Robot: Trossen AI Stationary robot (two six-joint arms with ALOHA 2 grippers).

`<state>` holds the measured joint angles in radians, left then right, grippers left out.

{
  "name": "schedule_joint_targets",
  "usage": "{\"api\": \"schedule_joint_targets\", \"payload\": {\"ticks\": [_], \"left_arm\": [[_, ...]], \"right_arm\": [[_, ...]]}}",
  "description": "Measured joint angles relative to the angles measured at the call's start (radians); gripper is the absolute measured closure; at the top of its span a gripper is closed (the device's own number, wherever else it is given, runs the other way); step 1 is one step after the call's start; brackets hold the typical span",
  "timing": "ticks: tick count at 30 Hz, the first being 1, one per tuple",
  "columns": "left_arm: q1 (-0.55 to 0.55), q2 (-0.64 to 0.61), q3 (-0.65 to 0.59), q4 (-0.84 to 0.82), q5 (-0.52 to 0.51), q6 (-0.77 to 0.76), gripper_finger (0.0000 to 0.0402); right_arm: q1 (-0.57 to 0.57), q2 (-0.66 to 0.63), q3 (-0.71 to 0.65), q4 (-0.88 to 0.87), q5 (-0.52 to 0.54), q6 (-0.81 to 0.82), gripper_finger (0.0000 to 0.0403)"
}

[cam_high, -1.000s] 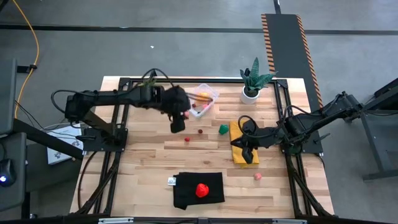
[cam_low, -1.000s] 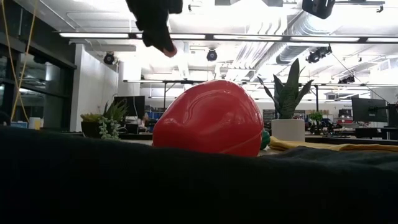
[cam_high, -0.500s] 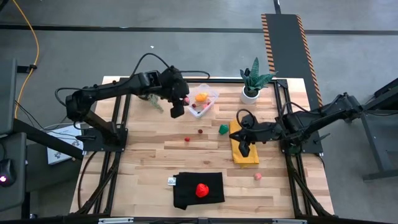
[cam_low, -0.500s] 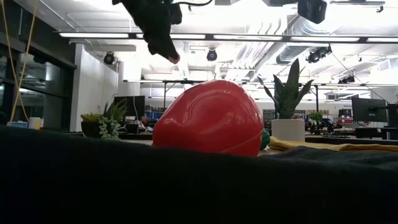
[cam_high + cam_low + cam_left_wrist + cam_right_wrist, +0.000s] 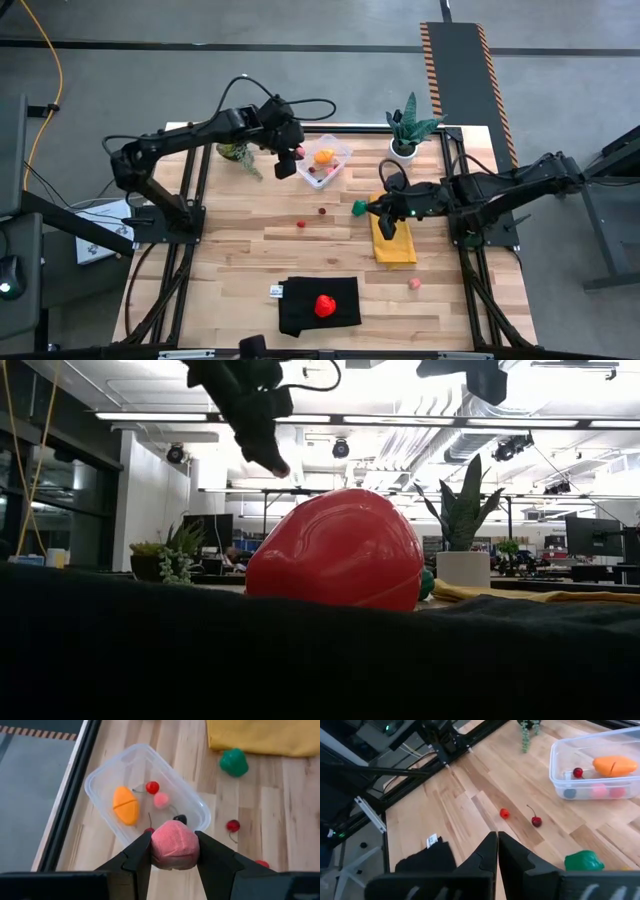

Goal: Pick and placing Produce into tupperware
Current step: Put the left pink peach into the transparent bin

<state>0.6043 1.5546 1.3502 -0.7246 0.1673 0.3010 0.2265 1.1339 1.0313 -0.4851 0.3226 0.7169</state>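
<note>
My left gripper [image 5: 297,157] is shut on a pink round Produce piece [image 5: 175,845] in the air, just short of the clear tupperware [image 5: 341,152]. The tub stands on the table near its far edge. In it lie an orange piece [image 5: 125,805] and tiny red, pink and dark berries. A green piece [image 5: 358,207] and two small red berries [image 5: 300,224] lie loose on the wood. A red strawberry-like piece [image 5: 324,305] sits on a black cloth [image 5: 300,315]. My right gripper [image 5: 384,224] hangs shut and holds nothing, over a yellow cloth [image 5: 395,248]. My left gripper pinches the pink piece by two opposite sides [image 5: 156,851], one finger [image 5: 137,857] on each. The fingers slant down toward the table's right side. The piece is lifted clear of the table, beside the tub's rim [image 5: 200,827].
A white pot with a spiky plant [image 5: 403,148] stands at the far right, a small green plant [image 5: 240,155] at the far left. Another pink piece [image 5: 414,284] lies near the right front. A black frame runs along the table's edges.
My left gripper has carried the pink piece toward the table's far edge, up to the tupperware, keeping its hold. My right gripper, still shut, has drifted toward the far edge and the green piece.
</note>
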Motion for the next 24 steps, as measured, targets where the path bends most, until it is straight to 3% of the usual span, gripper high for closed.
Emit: {"api": "schedule_joint_targets", "payload": {"ticks": [6, 16, 24], "left_arm": [[0.000, 0.062, 0.061, -0.037, -0.008, 0.021, 0.0275], [0.026, 0.254, 0.311, -0.147, -0.032, 0.061, 0.0275], [0.044, 0.363, 0.338, -0.177, -0.007, 0.054, 0.0275]], "right_arm": [[-0.023, 0.000, 0.000, 0.018, -0.005, 0.007, 0.0398], [-0.066, 0.000, 0.000, 0.023, -0.016, -0.003, 0.0398], [-0.070, 0.000, 0.000, 0.021, -0.016, -0.002, 0.0398]]}}
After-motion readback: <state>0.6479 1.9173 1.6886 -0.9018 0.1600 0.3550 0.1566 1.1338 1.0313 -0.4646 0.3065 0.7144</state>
